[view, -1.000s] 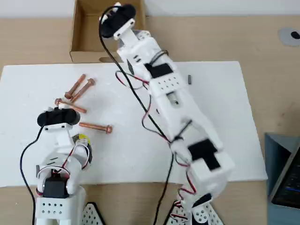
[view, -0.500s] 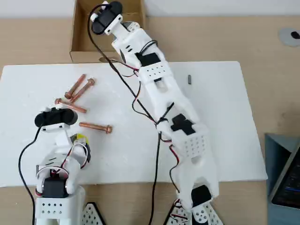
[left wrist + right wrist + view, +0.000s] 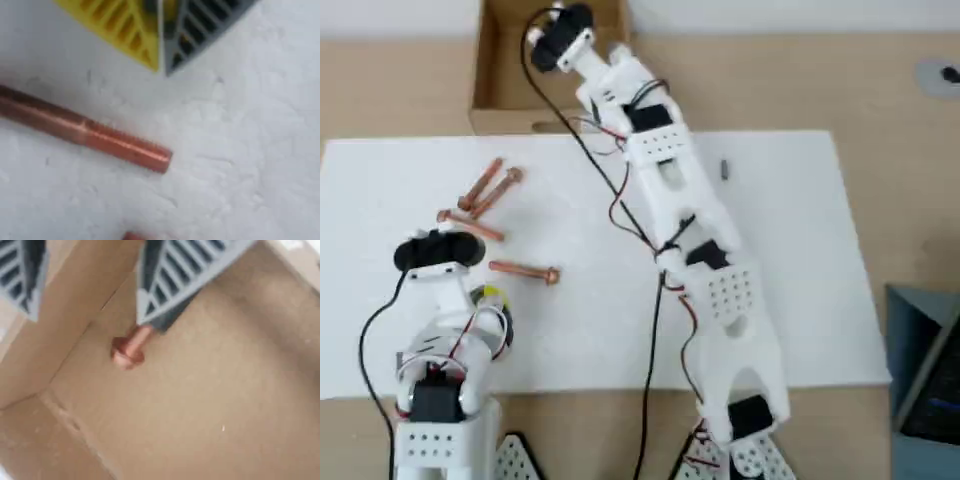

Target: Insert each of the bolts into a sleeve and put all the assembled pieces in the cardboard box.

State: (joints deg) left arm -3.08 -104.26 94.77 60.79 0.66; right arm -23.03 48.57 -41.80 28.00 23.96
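My right gripper [image 3: 87, 317] hangs open inside the cardboard box [image 3: 498, 70]. A copper bolt in a dark sleeve [image 3: 131, 349] lies on the box floor [image 3: 225, 415], just under one grey finger [image 3: 185, 275]. In the high view the right arm [image 3: 670, 200] stretches across the white mat [image 3: 800, 300] to the box. My left gripper [image 3: 162, 67] is shut on nothing, its yellow and grey tips meeting just above the mat beside a bare copper bolt [image 3: 85, 132]. Several loose bolts [image 3: 485, 190] lie on the mat's left part, one of them [image 3: 525, 271] nearest the left arm [image 3: 445, 310].
A small dark sleeve [image 3: 724, 170] lies alone on the mat's right part. The brown tabletop [image 3: 900, 150] surrounds the mat. A dark object [image 3: 925, 370] sits at the right edge. The tip of another bolt [image 3: 132, 236] shows in the left wrist view.
The right arm has stretched out farther over the box, its wrist swinging left and then slightly back right. The left arm has kept still.
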